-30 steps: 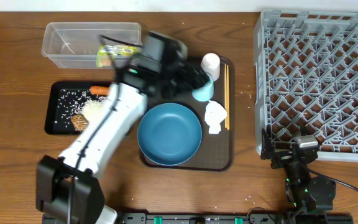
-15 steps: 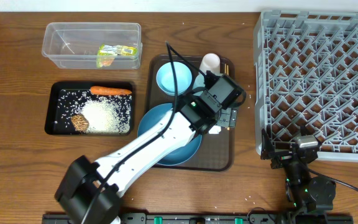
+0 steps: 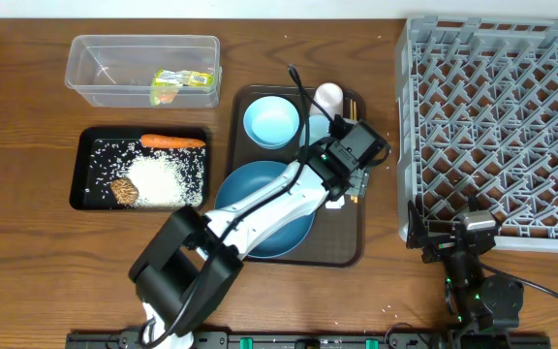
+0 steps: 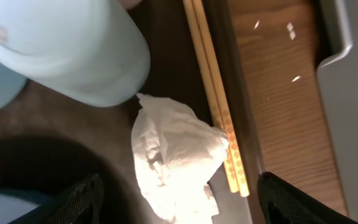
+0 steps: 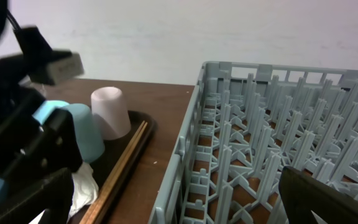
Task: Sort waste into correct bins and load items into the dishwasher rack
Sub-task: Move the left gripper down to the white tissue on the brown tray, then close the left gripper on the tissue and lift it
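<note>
Paper [image 4: 173, 155], crumpled and white, lies right under the left gripper [image 4: 179, 208], whose fingers stand spread wide on either side of it, not yet touching it. The chopsticks [image 4: 213, 93] touch the paper's edge on one side, and the light blue cup [image 4: 67, 50] stands just beside it on the other. All three sit on the brown tray [image 3: 342, 247], along with the blue dish [image 3: 294, 225], the small bowl [image 3: 271, 121] and the white cup [image 3: 328, 95].

Farther left, the wrappers [image 3: 180, 83] lie in the clear tub [image 3: 105, 58]. The carrot [image 3: 172, 142], rice [image 3: 168, 179] and brown lump [image 3: 123, 190] lie in the black tray [image 3: 80, 174]. The waste looks nearly sorted, with the paper seemingly the last piece and probably the one now being gone after.

The rack [image 3: 497, 116], at the right of the table [image 3: 27, 242], holds nothing visible. Loading seems not yet begun, which leaves the dish, bowl, both cups and chopsticks. The right gripper [image 5: 179, 202] rests by the rack's near corner, wide apart and empty.
</note>
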`<control>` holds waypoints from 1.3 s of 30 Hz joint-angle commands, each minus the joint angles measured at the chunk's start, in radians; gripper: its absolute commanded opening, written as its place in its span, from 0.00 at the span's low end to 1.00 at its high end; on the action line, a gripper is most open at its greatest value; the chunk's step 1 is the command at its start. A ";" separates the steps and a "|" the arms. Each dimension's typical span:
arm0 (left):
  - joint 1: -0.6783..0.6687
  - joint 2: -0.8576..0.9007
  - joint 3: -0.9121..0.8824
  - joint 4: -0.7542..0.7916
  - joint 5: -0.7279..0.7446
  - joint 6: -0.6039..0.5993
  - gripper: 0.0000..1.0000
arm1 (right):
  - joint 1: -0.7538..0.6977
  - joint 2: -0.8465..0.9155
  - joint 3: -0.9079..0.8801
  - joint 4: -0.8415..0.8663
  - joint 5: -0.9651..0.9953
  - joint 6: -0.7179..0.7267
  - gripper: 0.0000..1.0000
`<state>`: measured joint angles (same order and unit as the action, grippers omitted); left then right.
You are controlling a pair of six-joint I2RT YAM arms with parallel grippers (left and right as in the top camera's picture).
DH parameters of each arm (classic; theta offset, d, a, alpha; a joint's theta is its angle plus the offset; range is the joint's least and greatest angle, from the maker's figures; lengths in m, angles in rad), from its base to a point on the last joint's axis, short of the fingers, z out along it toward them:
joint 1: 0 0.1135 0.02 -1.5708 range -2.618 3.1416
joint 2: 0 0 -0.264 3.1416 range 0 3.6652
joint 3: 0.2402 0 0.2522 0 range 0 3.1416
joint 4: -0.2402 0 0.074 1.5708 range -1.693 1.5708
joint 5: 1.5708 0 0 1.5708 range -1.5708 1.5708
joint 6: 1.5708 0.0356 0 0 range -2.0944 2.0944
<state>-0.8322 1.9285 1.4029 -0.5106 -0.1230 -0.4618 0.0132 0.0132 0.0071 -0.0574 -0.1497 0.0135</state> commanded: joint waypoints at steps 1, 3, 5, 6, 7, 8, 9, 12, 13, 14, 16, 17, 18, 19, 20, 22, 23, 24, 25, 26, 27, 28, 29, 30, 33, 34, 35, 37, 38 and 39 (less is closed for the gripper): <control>0.001 0.037 0.008 0.005 0.019 0.024 0.79 | -0.014 0.000 -0.002 -0.003 -0.005 -0.011 0.99; 0.002 0.050 0.008 0.005 0.018 0.024 0.79 | -0.014 0.000 -0.002 -0.003 -0.005 -0.011 0.99; 0.001 0.064 0.008 0.008 0.018 0.024 0.79 | -0.014 0.000 -0.002 -0.003 -0.005 -0.011 0.99; 0.002 0.070 0.008 0.008 0.019 0.024 0.80 | -0.014 0.000 -0.002 -0.003 -0.005 -0.011 0.99; 0.001 0.078 0.008 0.008 0.019 0.024 0.79 | -0.014 0.000 -0.002 -0.003 -0.005 -0.011 0.99; 0.001 0.085 0.008 0.008 0.019 0.024 0.79 | -0.014 0.000 -0.002 -0.003 -0.005 -0.011 0.99; 0.001 0.090 0.008 0.008 0.019 0.024 0.79 | -0.014 0.000 -0.002 -0.003 -0.005 -0.011 0.99; 0.001 0.104 0.008 0.009 0.031 0.024 0.79 | -0.014 0.000 -0.002 -0.003 -0.005 -0.011 0.99; 0.001 0.107 0.008 0.009 0.037 0.024 0.79 | -0.014 0.000 -0.002 -0.003 -0.005 -0.011 0.99; 0.001 0.109 0.008 0.009 0.037 0.024 0.79 | -0.014 0.000 -0.002 -0.003 -0.005 -0.011 0.99; 0.001 0.111 0.008 0.008 0.037 0.025 0.79 | -0.014 0.000 -0.002 -0.003 -0.005 -0.011 0.99; 0.001 0.111 0.008 0.008 0.037 0.025 0.76 | -0.014 0.000 -0.002 -0.003 -0.005 -0.011 0.99; 0.001 0.111 0.008 0.010 0.037 0.025 0.72 | -0.014 0.000 -0.002 -0.003 -0.005 -0.011 0.99; 0.001 0.111 0.008 0.011 0.037 0.025 0.68 | -0.014 0.000 -0.002 -0.003 -0.005 -0.011 0.99; 0.001 0.111 0.008 0.012 0.037 0.029 0.65 | -0.014 0.000 -0.002 -0.003 -0.005 -0.011 0.99; 0.001 0.111 0.008 0.012 0.037 0.043 0.61 | -0.014 0.000 -0.002 -0.003 -0.005 -0.011 0.99; 0.001 0.111 0.007 0.011 0.037 0.043 0.60 | -0.014 0.000 -0.002 -0.003 -0.005 -0.011 0.99; 0.001 0.111 0.006 0.011 0.037 0.043 0.59 | -0.014 0.000 -0.002 -0.003 -0.005 -0.011 0.99; 0.001 0.111 0.006 0.011 0.037 0.043 0.60 | -0.014 0.000 -0.002 -0.003 -0.005 -0.011 0.99; 0.001 0.111 0.005 0.011 0.037 0.043 0.59 | -0.014 0.000 -0.002 -0.003 -0.005 -0.011 0.99; 0.001 0.111 0.005 0.011 0.037 0.043 0.59 | -0.014 0.000 -0.002 -0.003 -0.005 -0.011 0.99; 0.001 0.112 0.005 0.011 0.037 0.043 0.59 | -0.014 0.000 -0.002 -0.003 -0.005 -0.011 0.99; 0.001 0.113 0.005 0.011 0.037 0.043 0.59 | -0.014 0.000 -0.002 -0.003 -0.005 -0.011 0.99; 0.001 0.114 0.005 0.011 0.037 0.043 0.59 | -0.014 0.000 -0.002 -0.003 -0.005 -0.011 0.99; 0.001 0.118 0.005 0.011 0.038 0.043 0.59 | -0.014 0.000 -0.002 -0.003 -0.005 -0.011 0.99; 0.001 0.121 0.005 0.010 0.041 0.043 0.58 | -0.014 0.000 -0.002 -0.003 -0.005 -0.011 0.99; 0.001 0.124 0.005 0.011 0.045 0.043 0.57 | -0.014 0.000 -0.002 -0.003 -0.005 -0.011 0.99; 0.001 0.130 0.005 0.011 0.052 0.043 0.54 | -0.014 0.000 -0.002 -0.003 -0.005 -0.011 0.99; 0.001 0.133 0.005 0.011 0.053 0.043 0.54 | -0.014 0.000 -0.002 -0.003 -0.005 -0.011 0.99; 0.001 0.137 0.005 0.012 0.052 0.043 0.54 | -0.014 0.000 -0.002 -0.003 -0.005 -0.011 0.99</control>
<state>-0.8322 2.0338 1.4029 -0.4969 -0.0780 -0.4316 0.0132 0.0132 0.0071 -0.0574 -0.1497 0.0135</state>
